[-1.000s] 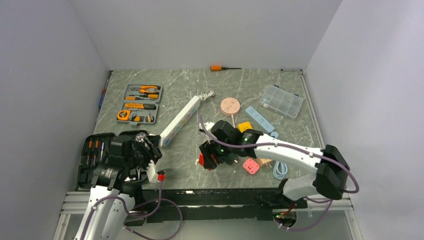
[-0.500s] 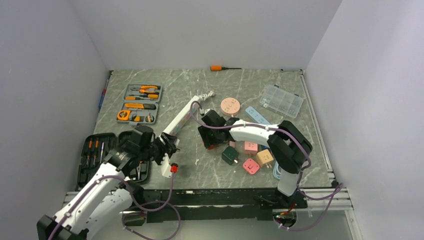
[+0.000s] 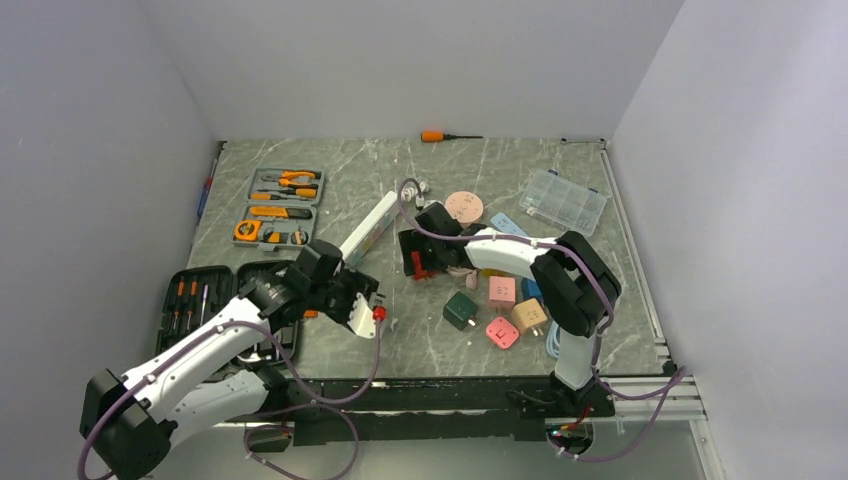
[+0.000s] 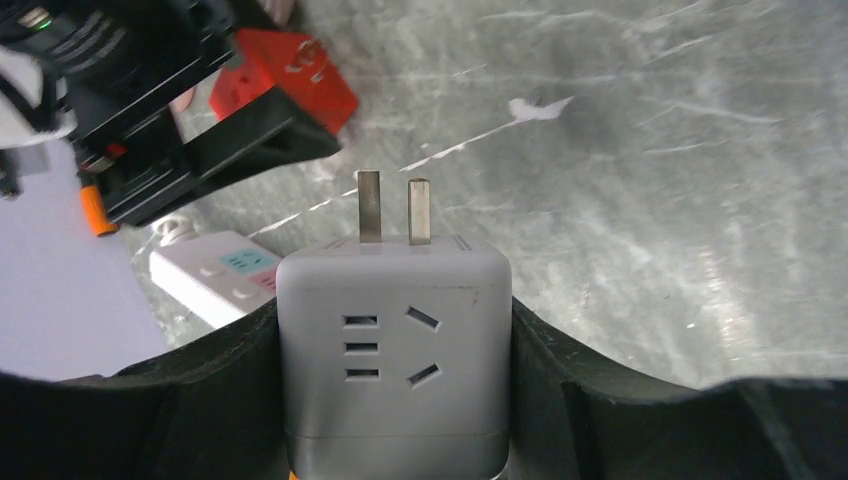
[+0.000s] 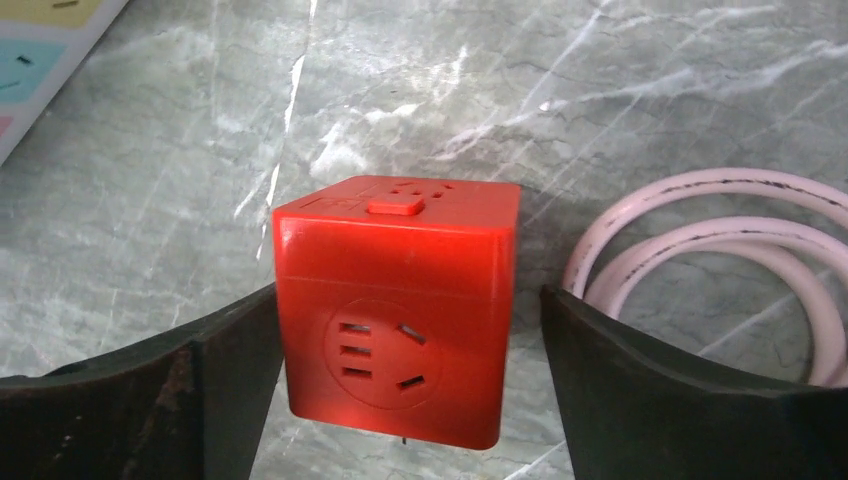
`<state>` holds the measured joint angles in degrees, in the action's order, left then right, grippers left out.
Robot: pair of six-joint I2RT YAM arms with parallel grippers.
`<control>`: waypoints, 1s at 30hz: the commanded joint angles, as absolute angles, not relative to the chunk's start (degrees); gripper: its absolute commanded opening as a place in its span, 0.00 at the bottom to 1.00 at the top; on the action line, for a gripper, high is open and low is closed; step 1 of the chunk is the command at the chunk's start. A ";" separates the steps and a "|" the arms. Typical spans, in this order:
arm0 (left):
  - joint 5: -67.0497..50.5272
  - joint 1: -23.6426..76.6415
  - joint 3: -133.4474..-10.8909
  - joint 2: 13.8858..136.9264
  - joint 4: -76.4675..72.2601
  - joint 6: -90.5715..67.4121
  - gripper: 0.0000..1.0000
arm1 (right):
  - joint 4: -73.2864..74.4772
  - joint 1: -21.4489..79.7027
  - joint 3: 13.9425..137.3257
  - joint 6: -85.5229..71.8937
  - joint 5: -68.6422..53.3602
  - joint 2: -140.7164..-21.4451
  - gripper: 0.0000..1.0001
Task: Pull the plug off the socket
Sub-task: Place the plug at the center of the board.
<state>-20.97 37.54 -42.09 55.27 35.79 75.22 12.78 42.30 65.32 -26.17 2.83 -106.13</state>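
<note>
A long white power strip [image 3: 368,232] lies slantwise in the middle of the table. Its end shows in the left wrist view [image 4: 215,275]. My left gripper [image 3: 362,312] [image 4: 393,312] is shut on the plug, a white cube adapter [image 4: 395,350], held off the socket with both prongs bare and pointing away. My right gripper [image 3: 420,262] [image 5: 410,300] is just right of the strip, jaws around the socket, a red cube adapter [image 5: 395,300]. The left finger touches the red cube and a small gap shows at the right finger.
A grey tool tray [image 3: 283,205] and a black screwdriver case [image 3: 195,310] lie at left. A pink disc [image 3: 462,208], light-blue strip [image 3: 520,235], clear box [image 3: 563,200] and several coloured cubes, one dark green [image 3: 461,309], lie at right. A pink cord [image 5: 700,230] coils beside the red cube.
My left gripper has moved right and away from the strip's near end with the white cube. My right gripper has moved away from me toward the strip, the red cube with it.
</note>
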 commanded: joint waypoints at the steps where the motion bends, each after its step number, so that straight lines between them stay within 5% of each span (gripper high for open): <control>1: -19.63 41.57 -38.04 52.72 32.61 71.38 0.00 | 12.59 41.90 68.09 -26.36 1.21 -102.69 0.99; 9: -10.58 52.84 -42.62 57.45 37.47 54.90 0.00 | 15.71 41.37 65.04 -26.99 3.87 -89.71 1.00; 24: -11.46 53.00 -51.16 76.49 35.97 34.31 0.00 | 25.89 34.60 54.60 -32.24 10.41 -66.46 1.00; 30: -16.65 49.81 -61.43 91.69 37.40 28.62 0.16 | 26.30 32.58 50.55 -34.58 9.56 -64.02 1.00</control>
